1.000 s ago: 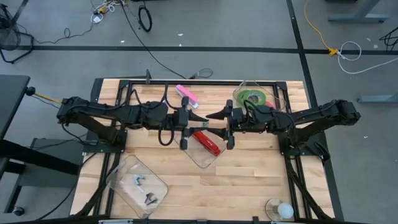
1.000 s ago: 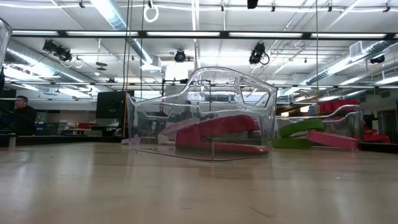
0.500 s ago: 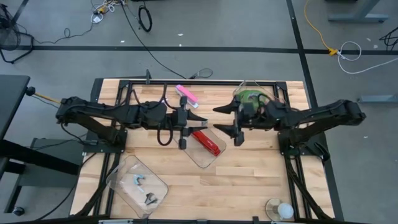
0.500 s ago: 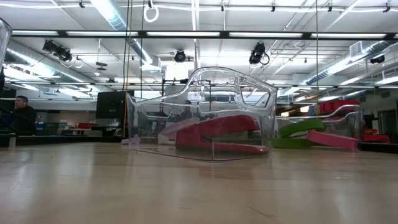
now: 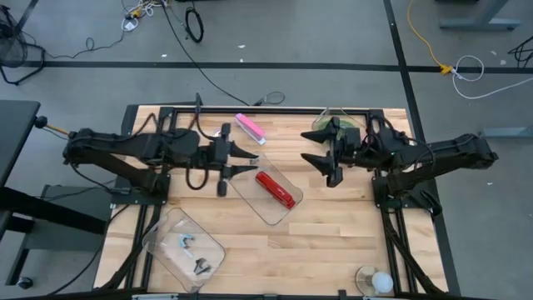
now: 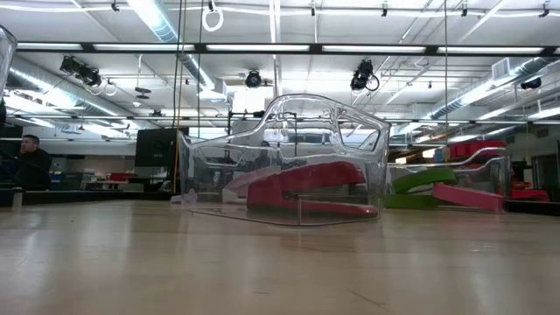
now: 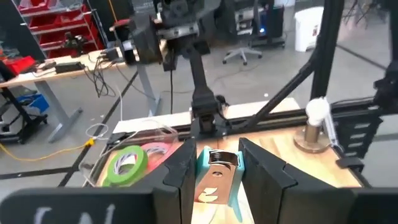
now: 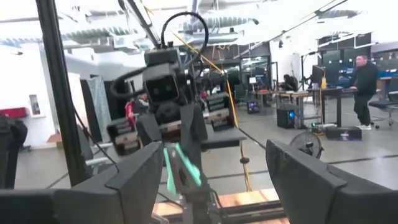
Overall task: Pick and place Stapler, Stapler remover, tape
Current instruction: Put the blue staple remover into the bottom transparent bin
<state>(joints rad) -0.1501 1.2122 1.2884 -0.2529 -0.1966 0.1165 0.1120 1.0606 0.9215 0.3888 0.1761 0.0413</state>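
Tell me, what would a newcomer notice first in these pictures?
Probably the red stapler lying in a clear container at the table's middle. Above it, the left pincer holds a teal stapler remover while the right pincer stands open opposite. A pink stapler lies near the far edge.

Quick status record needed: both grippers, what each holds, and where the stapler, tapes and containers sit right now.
left gripper: above the table left of centre, shut on a teal stapler remover
right gripper: right of centre, open, holding nothing
red stapler: lying inside the clear centre container
tape: green and pink rolls in the clear container at the back right
pink object: on the table at the back, outside any container
front-left container: clear, holds one light-blue and one dark small item
table: wooden
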